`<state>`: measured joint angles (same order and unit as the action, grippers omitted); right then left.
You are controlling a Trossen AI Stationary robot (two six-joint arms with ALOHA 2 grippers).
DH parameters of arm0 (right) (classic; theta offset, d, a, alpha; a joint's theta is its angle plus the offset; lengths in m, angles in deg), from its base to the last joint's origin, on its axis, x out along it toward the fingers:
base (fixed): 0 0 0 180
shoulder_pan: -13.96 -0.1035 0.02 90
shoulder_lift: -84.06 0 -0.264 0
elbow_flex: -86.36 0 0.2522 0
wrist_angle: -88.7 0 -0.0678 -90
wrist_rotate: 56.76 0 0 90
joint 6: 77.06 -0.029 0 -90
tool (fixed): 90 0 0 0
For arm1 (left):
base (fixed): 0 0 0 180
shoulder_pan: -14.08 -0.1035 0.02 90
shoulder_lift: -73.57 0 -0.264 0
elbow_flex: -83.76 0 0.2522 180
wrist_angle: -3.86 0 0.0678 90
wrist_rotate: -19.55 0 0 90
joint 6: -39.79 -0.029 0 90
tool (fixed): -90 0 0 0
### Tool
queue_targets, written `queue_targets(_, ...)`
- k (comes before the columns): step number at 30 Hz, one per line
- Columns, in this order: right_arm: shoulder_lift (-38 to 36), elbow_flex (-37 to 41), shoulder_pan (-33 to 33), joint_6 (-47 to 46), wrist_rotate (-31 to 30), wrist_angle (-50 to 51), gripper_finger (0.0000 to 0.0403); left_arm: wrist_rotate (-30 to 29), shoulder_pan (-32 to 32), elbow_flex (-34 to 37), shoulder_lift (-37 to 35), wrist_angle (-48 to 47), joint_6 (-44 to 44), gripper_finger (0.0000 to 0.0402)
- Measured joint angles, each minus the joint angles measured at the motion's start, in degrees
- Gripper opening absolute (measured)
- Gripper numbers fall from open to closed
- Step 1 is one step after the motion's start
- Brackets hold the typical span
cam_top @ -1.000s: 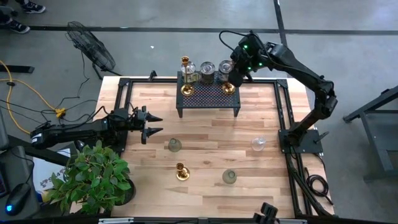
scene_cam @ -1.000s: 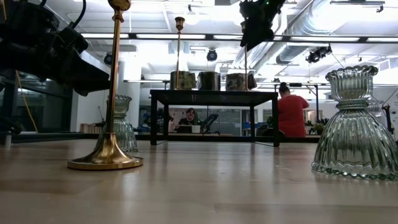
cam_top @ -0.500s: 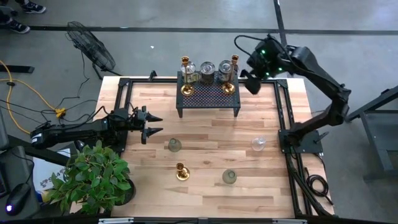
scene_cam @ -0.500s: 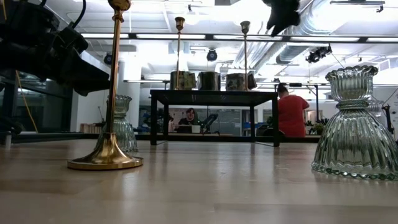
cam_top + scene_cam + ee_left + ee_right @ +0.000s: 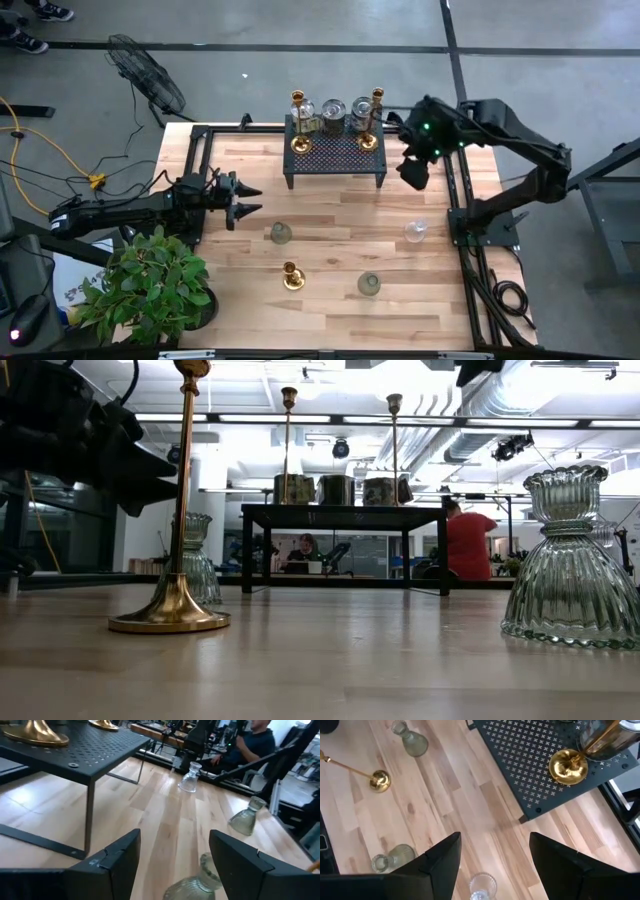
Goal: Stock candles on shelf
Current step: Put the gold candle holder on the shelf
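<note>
Brass candlesticks [image 5: 297,123] and jars crowd your shelf [image 5: 336,154]; three glass holders [image 5: 281,233] remain below (jar contents unclear). Right gripper [image 5: 414,172] hovers beside it, spread empty; left gripper [image 5: 243,199] likewise.

black perforated shelf [image 5: 336,152], brass candlesticks [image 5: 372,120], pale wood table [image 5: 340,285]

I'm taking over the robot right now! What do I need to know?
Right claw: open, empty, in the air beside the shelf's right end.
Left claw: open, empty, waiting at the table's left side.
Done: two tall brass candlesticks and three jar candles stand on the shelf.
Left on the table: a tall brass candlestick, two greyish glass candles and a clear one.
</note>
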<state>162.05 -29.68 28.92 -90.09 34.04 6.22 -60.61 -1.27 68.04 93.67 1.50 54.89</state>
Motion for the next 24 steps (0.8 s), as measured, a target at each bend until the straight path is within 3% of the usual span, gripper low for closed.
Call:
queue_targets(10,-0.17,3.42,-11.99,-8.74,-9.28,-0.46,0.0227,13.21,0.04,0.00,0.02,2.27,0.14,0.0230)
queue_targets(18,-0.12,10.65,-17.63,-13.86,-12.75,-3.31,0.0227,15.55,0.46,0.00,2.35,2.46,-1.62,0.0230)
queue_targets(24,-0.12,14.06,-19.44,-17.11,-13.04,-3.66,0.0227,13.75,8.34,-2.81,6.35,2.88,-5.42,0.0230)
